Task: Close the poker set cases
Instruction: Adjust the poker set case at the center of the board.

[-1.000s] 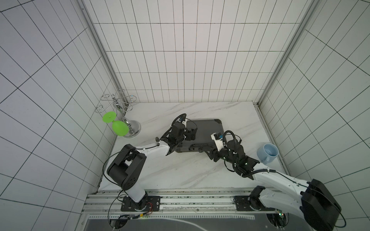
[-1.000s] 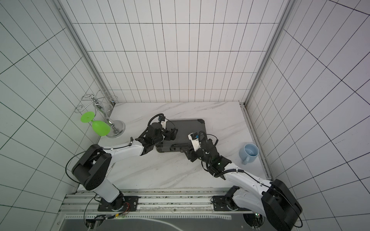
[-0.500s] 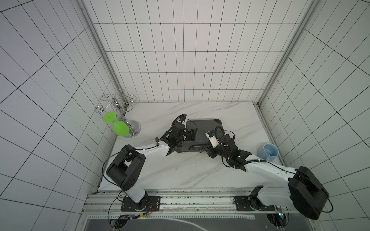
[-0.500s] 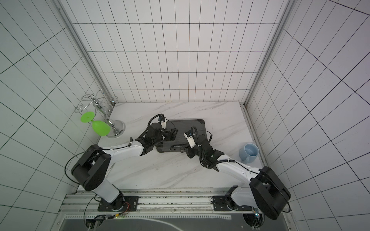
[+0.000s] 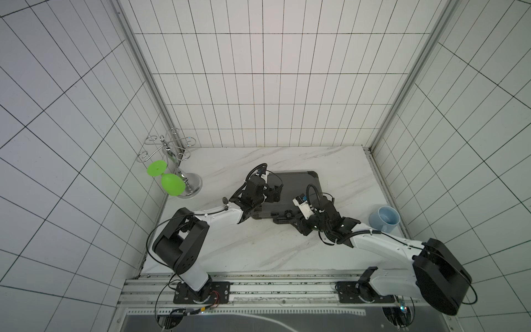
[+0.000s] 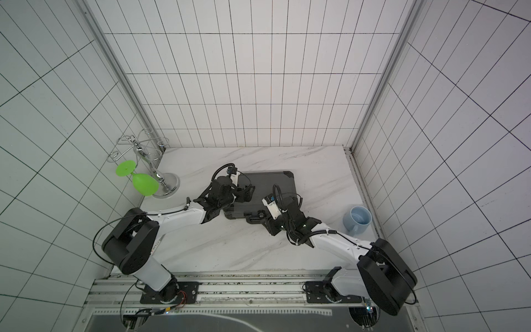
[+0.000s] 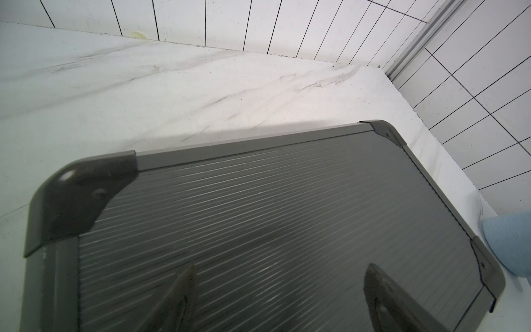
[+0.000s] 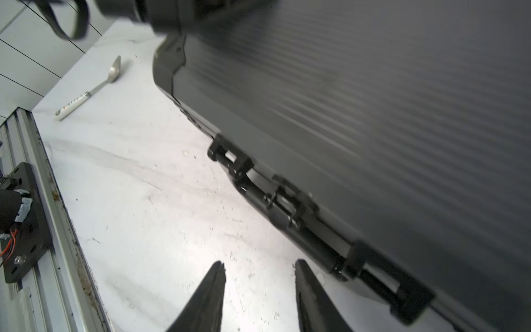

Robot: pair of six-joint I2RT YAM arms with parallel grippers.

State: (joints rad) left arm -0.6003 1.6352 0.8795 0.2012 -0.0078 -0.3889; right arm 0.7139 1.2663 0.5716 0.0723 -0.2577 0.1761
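Hovering over bare worktop (image 8: 138, 207), the right jaws stand apart with nothing between them, just beside the black handle (image 8: 298, 218) on the front edge of the poker set case (image 8: 373, 100), which lies flat with its lid down. The left jaws, also apart, sit low over its ribbed lid (image 7: 258, 230). Beyond the right jaws lies a spoon (image 8: 94, 86); a blue mug (image 5: 384, 223) stands well apart.

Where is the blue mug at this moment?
In both top views the mug stands at the table's right edge by the wall, right of the case and the right gripper.
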